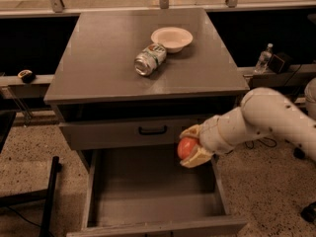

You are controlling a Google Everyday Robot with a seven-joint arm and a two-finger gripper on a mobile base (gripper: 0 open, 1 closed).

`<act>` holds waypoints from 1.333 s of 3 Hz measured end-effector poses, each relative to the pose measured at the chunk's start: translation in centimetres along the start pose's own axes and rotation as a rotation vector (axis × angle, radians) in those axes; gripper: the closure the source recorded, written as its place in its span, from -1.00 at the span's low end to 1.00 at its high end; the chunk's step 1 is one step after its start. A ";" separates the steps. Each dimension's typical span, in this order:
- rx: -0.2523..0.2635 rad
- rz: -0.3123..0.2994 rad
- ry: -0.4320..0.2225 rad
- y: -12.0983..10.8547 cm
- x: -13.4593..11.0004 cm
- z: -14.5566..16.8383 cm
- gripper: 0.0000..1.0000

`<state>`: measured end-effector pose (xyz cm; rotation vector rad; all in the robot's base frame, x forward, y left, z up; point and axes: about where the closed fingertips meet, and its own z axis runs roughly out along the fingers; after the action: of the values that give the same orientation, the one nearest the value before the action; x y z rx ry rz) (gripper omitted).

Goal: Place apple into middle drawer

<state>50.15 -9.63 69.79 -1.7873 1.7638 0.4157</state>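
Note:
The red-orange apple [186, 147] is held in my gripper [190, 147], whose tan fingers [194, 157] are shut around it. The white arm reaches in from the right. The apple hangs above the right rear part of the open middle drawer [148, 201], a wide grey box with a flat floor pulled out toward the front. It sits just below the closed drawer front with the black handle [152, 130].
On the cabinet top [98, 68] lie a silver-green drink can [149, 59] on its side and a white bowl [172, 38]. A water bottle [263, 59] stands at the right behind the cabinet. A dark frame [47, 201] stands at the lower left.

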 end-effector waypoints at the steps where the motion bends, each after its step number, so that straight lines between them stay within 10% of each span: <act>1: -0.117 0.048 -0.015 4.9 3.7 8.5 1.00; 4: -0.195 0.165 -0.150 9.5 7.6 19.8 1.00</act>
<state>44.92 -3.29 48.07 -1.6948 1.8223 0.7930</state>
